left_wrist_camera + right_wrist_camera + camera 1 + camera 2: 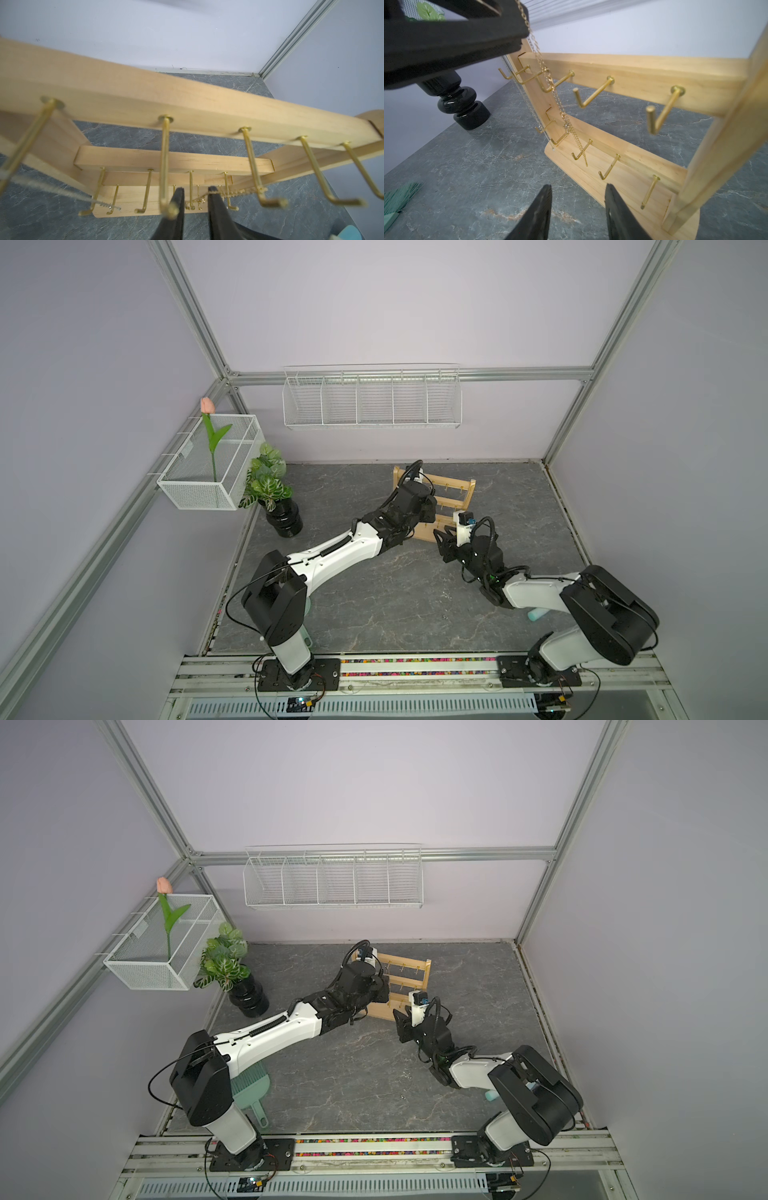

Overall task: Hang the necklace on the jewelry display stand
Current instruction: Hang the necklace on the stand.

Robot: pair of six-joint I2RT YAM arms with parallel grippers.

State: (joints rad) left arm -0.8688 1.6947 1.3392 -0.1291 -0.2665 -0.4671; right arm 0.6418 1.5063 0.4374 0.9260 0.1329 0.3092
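Necklace (566, 125): fine gold chain, hanging clear at far centre; detail last.
Desk (374, 605): grey marbled slab carrying all but the wall-hung items.
Wire basket (372, 423): far wall, five compartments, all empty.
Mesh basket (195, 489): left wall; holds one pink tulip (207, 405).
Jewelry display stand (468, 493): upright, far centre.
Vase (286, 522): black, far left; holds a leafy plant (266, 479).
Left tool (196, 190): high over the stand's top rail, probably to lower chain onto a hook (252, 162); jaws a narrow gap apart, chain across them, whether pinched or draped unclear.
Right tool (578, 187): low by the stand's base, jaws well apart, empty; seemingly on standby.
Chain detail: runs from the left tool to that top-rail hook, touching it; loose end dangles.
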